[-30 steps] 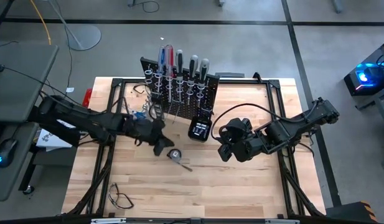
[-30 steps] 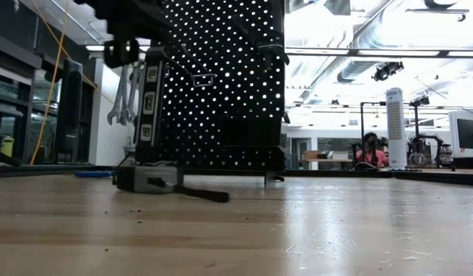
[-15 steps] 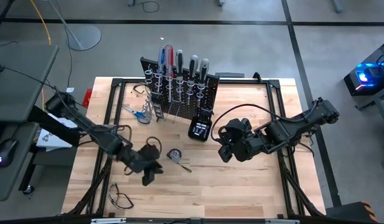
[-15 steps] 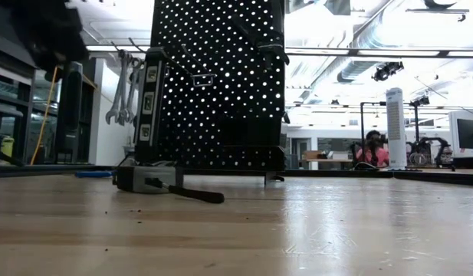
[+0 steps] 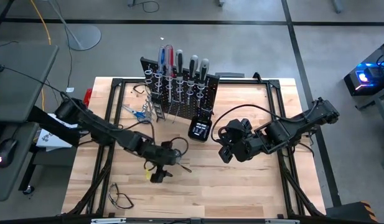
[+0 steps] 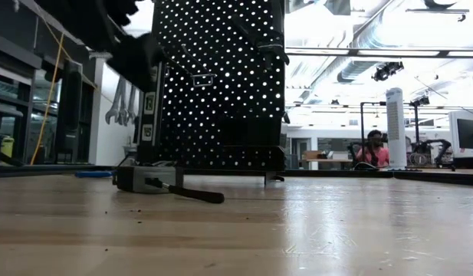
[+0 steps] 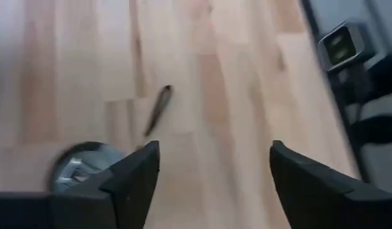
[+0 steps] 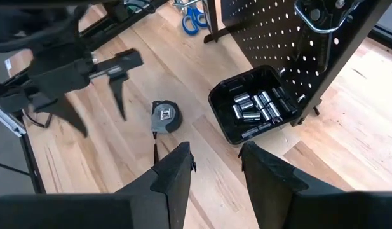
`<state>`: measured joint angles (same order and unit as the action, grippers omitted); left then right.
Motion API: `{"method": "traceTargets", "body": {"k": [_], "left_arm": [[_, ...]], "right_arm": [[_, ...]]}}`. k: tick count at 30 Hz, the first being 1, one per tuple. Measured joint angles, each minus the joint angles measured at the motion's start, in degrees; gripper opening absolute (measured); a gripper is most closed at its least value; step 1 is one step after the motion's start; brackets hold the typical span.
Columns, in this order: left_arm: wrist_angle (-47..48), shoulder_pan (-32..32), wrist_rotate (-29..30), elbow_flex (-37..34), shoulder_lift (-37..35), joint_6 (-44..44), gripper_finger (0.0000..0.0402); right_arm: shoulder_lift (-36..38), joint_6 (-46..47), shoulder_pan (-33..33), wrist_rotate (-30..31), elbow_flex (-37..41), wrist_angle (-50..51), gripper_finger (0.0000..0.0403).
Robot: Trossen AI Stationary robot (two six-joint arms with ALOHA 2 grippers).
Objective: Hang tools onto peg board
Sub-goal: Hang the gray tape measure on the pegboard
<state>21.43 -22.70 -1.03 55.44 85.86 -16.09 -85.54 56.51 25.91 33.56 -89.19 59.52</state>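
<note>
Your left gripper (image 5: 159, 174) hovers with fingers wide, empty, just at 7 o'clock of a round grey tape measure (image 5: 174, 155). At 12 o'clock stands the peg board (image 5: 179, 93), black, perforated, its rings holding upright screwdrivers (image 5: 179, 62); blue scissors (image 5: 139, 114) lie at its 8 o'clock. Open tabletop (image 5: 241, 186) spans 6 o'clock. Your right gripper (image 5: 224, 151) waits, fingers parted narrowly, empty. Hanging wrenches (image 6: 123, 96) show partly hidden.

one peg board (image 5: 179, 93), five screwdrivers (image 5: 179, 62), one tape measure (image 8: 164, 117), one pair of scissors (image 8: 194, 17).
</note>
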Motion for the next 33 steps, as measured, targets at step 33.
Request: {"method": "traceTargets", "body": {"k": [33], "left_arm": [[5.8,4.9,19.6,4.9,13.1,24.9,0.031]], "right_arm": [[0.0,2.2,0.0,0.3,0.0,0.6,0.0133]]}}
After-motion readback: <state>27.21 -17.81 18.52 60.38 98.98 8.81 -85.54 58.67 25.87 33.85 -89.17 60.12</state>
